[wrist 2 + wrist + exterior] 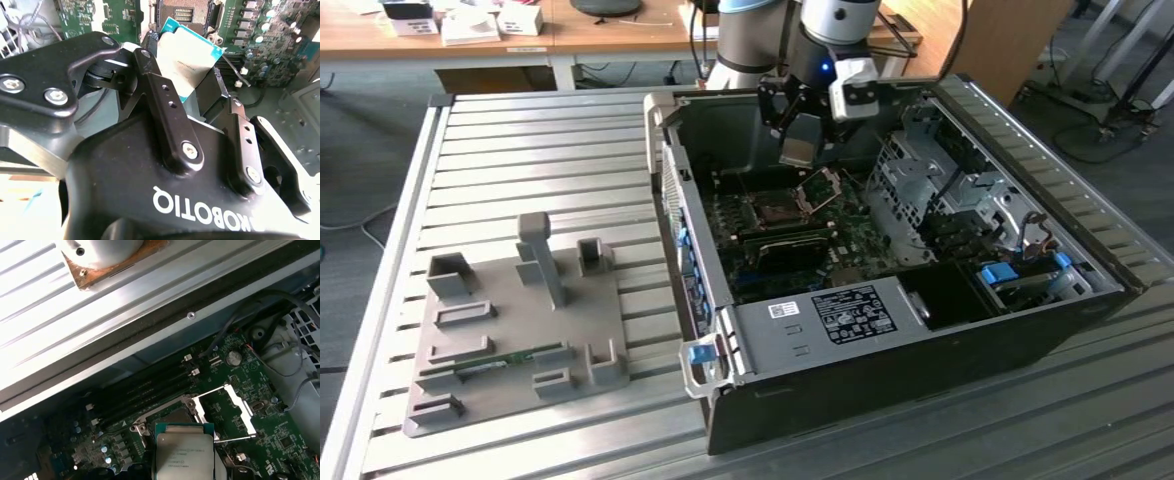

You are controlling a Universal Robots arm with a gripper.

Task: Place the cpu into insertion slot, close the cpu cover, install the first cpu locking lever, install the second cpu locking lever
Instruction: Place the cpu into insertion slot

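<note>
The claw (182, 70) is clamped on the edges of the chip (192, 52), with the socket (172, 419) below it, and I'd call that chip light, stiff, slick and delicate underneath, so edges only.

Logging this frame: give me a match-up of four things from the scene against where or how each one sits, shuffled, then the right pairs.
Things:
1. cpu
2. cpu cover
3. insertion slot
4. grey fixture tray

Places or states:
A. swung up open on its hinge
B. on the slatted table, outside the computer case
C. gripped in the pincer, above the motherboard
D. uncovered, no chip in it

Pairs: 1-C, 2-A, 3-D, 4-B
</note>
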